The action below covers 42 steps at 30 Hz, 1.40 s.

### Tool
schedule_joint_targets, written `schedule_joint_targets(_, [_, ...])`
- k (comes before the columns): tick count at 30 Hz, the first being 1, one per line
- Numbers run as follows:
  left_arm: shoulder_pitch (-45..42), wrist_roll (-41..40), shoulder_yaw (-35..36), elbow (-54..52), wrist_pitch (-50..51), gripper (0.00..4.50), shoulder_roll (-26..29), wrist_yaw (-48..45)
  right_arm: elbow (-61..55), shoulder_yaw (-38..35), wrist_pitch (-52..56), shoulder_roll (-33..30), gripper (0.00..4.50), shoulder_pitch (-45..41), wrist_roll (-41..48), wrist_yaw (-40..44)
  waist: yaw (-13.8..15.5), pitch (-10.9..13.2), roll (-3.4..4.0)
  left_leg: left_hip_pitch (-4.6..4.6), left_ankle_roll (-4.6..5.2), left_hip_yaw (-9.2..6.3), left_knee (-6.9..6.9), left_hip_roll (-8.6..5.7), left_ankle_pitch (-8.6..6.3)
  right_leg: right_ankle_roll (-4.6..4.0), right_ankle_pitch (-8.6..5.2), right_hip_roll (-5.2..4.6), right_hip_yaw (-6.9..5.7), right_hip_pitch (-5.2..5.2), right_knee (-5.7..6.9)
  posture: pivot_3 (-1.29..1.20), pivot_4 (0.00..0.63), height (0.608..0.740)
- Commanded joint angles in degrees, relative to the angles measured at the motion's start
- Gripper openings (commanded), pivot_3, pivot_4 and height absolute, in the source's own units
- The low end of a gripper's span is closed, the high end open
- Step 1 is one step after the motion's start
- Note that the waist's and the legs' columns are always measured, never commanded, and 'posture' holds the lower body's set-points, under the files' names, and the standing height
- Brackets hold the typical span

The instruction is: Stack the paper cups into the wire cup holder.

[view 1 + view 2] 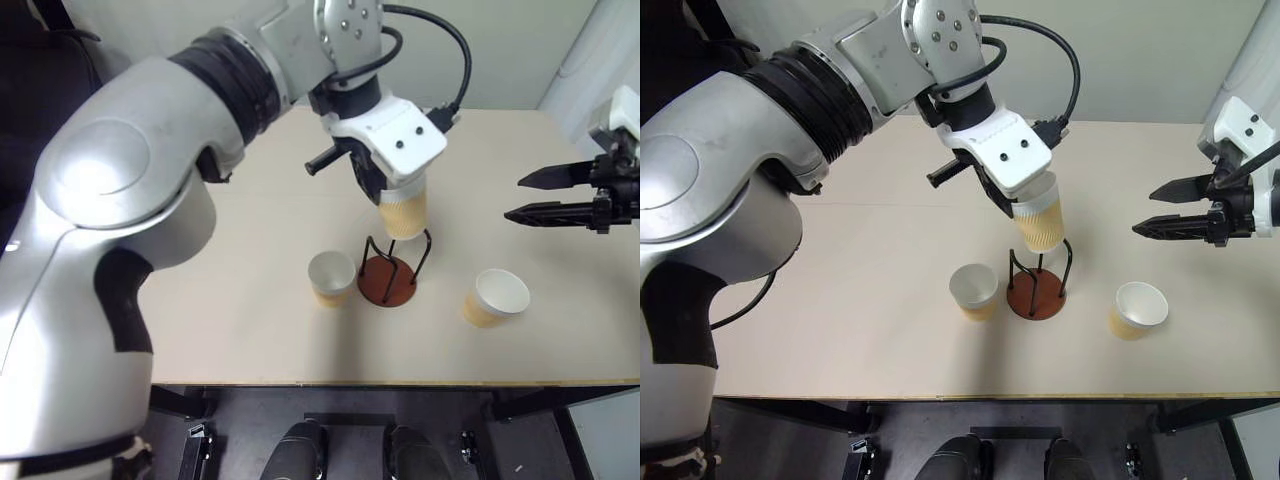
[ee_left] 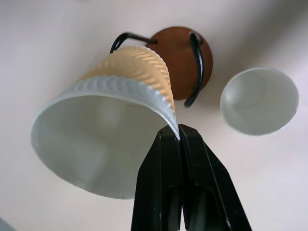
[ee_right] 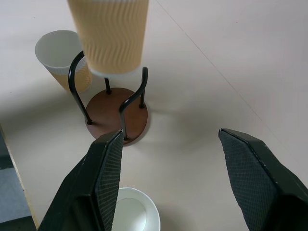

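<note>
- Pale beige tabletop (image 1: pixel 200 330) fills most of the head views, its near edge along the bottom of the frame and a light wall behind at the top.
- Nearest that edge, two paper cups stand upright and loose: one cup (image 1: pixel 331 278) just left of centre, close beside the wire cup holder (image 1: pixel 388 275), and another cup (image 1: pixel 496 297) towards the lower right, well apart from it.
- At centre sits the holder, a reddish-brown disc with black wire loops, with no cup seated in it yet.
- Directly above it, the left gripper (image 2: pixel 179 139) pinches the rim of a third cup (image 1: pixel 404 210), fingers pressed together on the wall, the cup's bottom hanging at the tops of the wires.
- At the right edge of the frame, further back, the right gripper (image 1: pixel 545 196) hovers with jaws spread wide, holding nothing.
- By my reckoning, the first cup is about to go in; the other two are all still to do.
</note>
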Motion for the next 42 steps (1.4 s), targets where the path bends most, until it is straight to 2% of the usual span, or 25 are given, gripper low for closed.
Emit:
schedule_joint_targets(1, [-2.2, -1.8, -1.1, -1.0, -0.5, 0.04, 1.0, -1.8, -0.6, -1.2, -0.5, -1.0, 3.18, -1.0, -0.3, 0.2, 0.0, 0.0, 0.00, 0.01, 0.00, 0.01, -0.01, 0.00, 0.00, 0.00, 0.00, 0.02, -0.02, 0.00, 0.00, 0.00, 0.150, 0.740])
schedule_joint_targets(11, [-0.9, -1.0, -2.5, -0.2, -2.6, 0.04, 0.0, -1.8, -1.1, -1.7, 0.0, -1.0, 3.18, -0.7, 0.0, 0.0, 0.0, 0.0, 0.00, -0.01, -0.02, -0.04, -0.01, 0.00, -0.01, -0.01, -0.01, 0.00, -0.02, 0.00, -0.01, 0.00, 0.150, 0.740])
schedule_joint_targets(26, [1.1, 3.4, -0.4, 3.1, -6.7, 0.04, -2.4, -1.8, -2.2, -2.9, 0.7, -1.2, 3.18, 0.5, 0.5, -0.5, 0.0, 0.0, -0.01, -0.01, -0.03, -0.04, -0.03, 0.01, -0.02, -0.01, -0.03, -0.03, -0.01, 0.01, -0.02, 0.00, 0.150, 0.740])
schedule_joint_targets(30, [1.3, 4.4, -0.2, 3.4, -7.5, 0.89, -2.5, -1.8, -2.4, -3.0, 0.7, -1.2, 3.18, 0.7, 0.6, -0.6, 0.0, 0.0, 0.00, 0.01, -0.04, 0.00, -0.05, 0.01, -0.02, -0.01, -0.03, 0.01, -0.02, 0.01, -0.02, 0.00, 0.150, 0.740])
schedule_joint_targets(37, [1.6, 3.6, 0.5, 2.6, -7.9, 3.44, -2.4, -1.8, -2.4, -3.1, 0.6, -1.4, 3.18, 1.0, 0.6, -0.3, 0.0, 0.0, 0.00, 0.00, -0.04, -0.02, -0.04, 0.02, -0.03, -0.01, -0.03, -0.01, -0.01, 0.01, -0.02, 0.00, 0.150, 0.740])
schedule_joint_targets(40, [1.9, 3.1, 2.8, 3.0, -7.6, 4.47, -2.8, -1.8, -2.5, -3.2, 0.7, -1.5, 3.18, 1.1, 0.7, -0.2, 0.0, 0.0, 0.00, 0.00, -0.05, -0.04, -0.05, 0.01, -0.03, -0.01, -0.03, -0.01, -0.01, 0.01, -0.03, 0.00, 0.150, 0.740])
schedule_joint_targets(42, [2.2, 2.3, 6.7, 3.9, -6.5, 4.47, -3.0, -1.8, -2.7, -3.1, 0.7, -1.5, 3.18, 1.3, 0.8, -0.3, 0.1, 0.0, -0.01, 0.00, -0.05, -0.03, -0.05, 0.01, -0.03, -0.01, -0.03, 0.00, -0.02, 0.01, -0.03, 0.00, 0.150, 0.740])
